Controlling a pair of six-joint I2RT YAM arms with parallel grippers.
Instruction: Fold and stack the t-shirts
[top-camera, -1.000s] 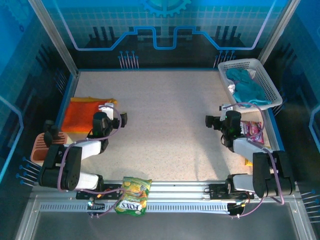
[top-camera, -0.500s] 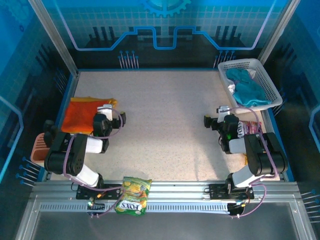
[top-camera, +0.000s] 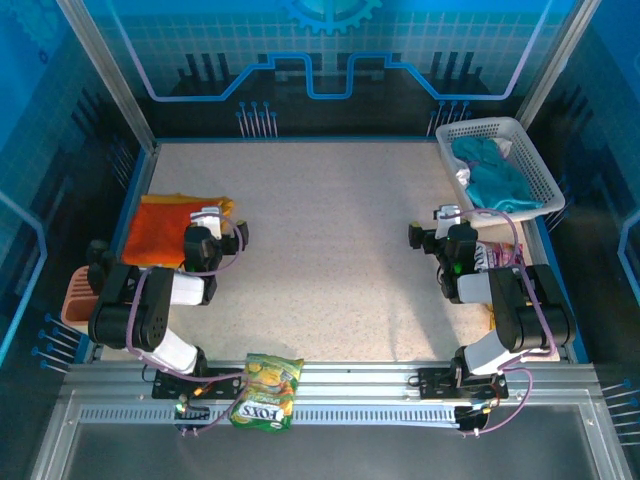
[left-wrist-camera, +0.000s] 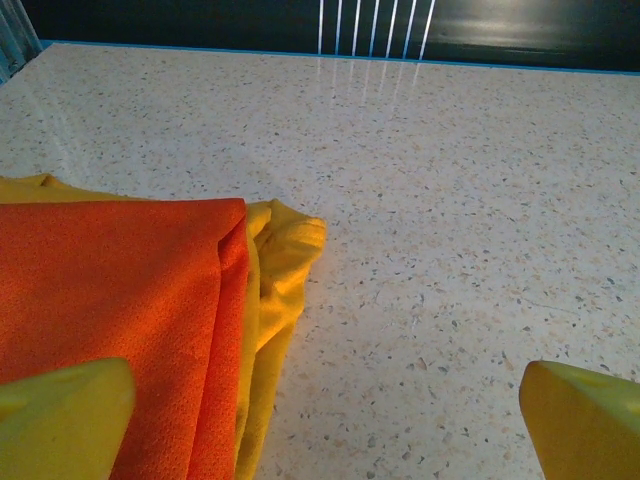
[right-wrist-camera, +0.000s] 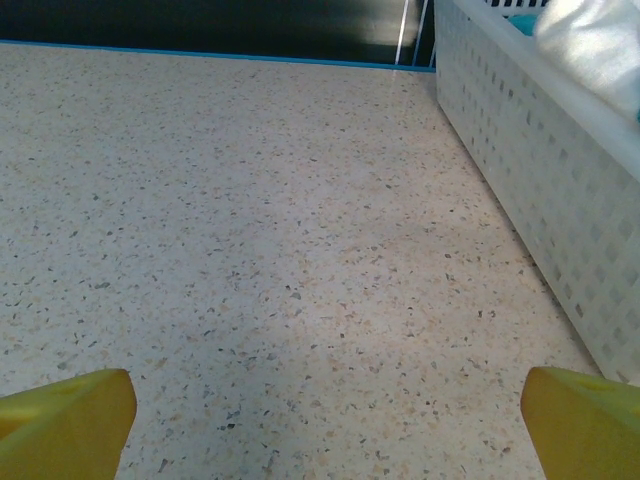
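Top view: the orange t-shirt (top-camera: 160, 228) sits at the table's (top-camera: 330, 220) left edge, the mustard-yellow t-shirt (top-camera: 229, 206) mostly hidden beneath it. The snack bag (top-camera: 267, 392) on the front rail reads "FOXS".

Left wrist: the left gripper (left-wrist-camera: 320, 420) is spread wide and empty at the shirts' edge.

Right wrist: the right gripper (right-wrist-camera: 320, 420) gapes empty too, and the basket (right-wrist-camera: 530, 170) is cut off at the right.

One orange t-shirt (left-wrist-camera: 110, 290), one yellow t-shirt (left-wrist-camera: 285, 250), one basket (top-camera: 483, 124), two snack bags (top-camera: 266, 390) (top-camera: 503, 259).
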